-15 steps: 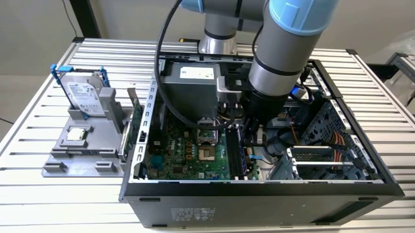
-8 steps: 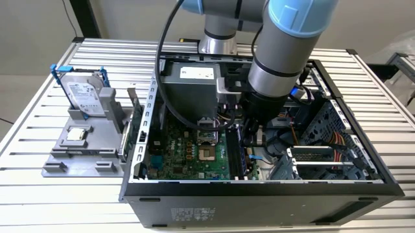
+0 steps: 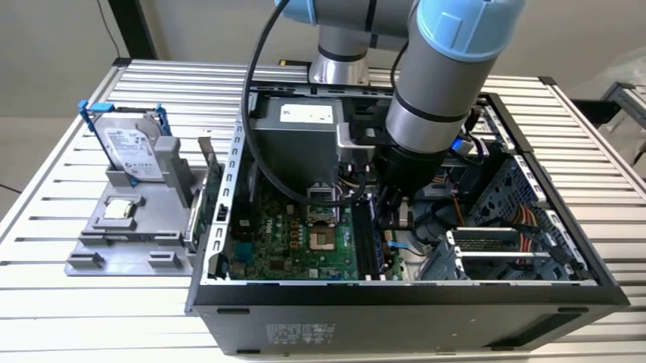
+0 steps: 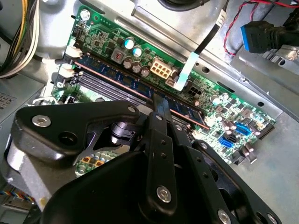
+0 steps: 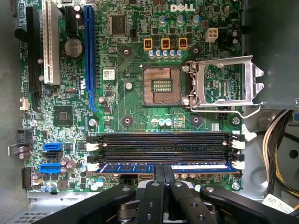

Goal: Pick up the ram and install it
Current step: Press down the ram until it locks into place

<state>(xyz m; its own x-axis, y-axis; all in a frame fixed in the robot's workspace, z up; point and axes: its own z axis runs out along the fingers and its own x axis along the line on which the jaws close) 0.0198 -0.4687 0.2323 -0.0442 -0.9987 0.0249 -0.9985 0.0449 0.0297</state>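
Now, case [image 3: 565, 291]: open around me, my arm reaching down inside.
Board [image 5: 117, 93]: right below my claw, CPU socket [image 5: 161, 88] bare beyond the slots.
Slots [image 5: 163, 144]: three empty beside the one I work.
Ram [image 5: 126, 168]: in the nearest slot, between my fingers.
Claw [image 5: 163, 173]: clamped on the ram's middle; I judge a straight, even push seats it best.

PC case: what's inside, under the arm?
Inside the case: the motherboard with an open, empty CPU socket. The ram sits in a slot at the gripper. The arm hides part of the interior.
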